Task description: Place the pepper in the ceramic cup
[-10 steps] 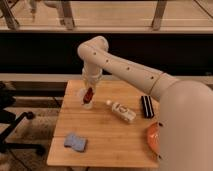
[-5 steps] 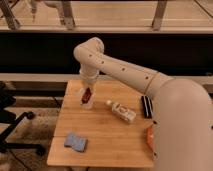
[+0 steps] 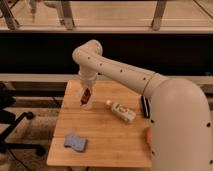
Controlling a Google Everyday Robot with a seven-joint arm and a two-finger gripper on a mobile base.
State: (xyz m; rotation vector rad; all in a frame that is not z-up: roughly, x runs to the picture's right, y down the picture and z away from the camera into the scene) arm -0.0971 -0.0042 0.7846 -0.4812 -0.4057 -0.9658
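Change: your arm's elbow swung left, gripper (image 3: 86, 90) barely shifted | Gripper: clamped tight on the pepper (image 3: 87, 96) | Pepper: at the ceramic cup (image 3: 88, 105) mouth, worktop (image 3: 110, 145) 10 o'clock | Meaning: release looks due

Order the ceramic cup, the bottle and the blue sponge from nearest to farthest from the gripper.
The gripper, shut on the pepper, hangs over the table, back left.
1. ceramic cup, just beneath.
2. bottle, lying mid-table.
3. blue sponge, front left.
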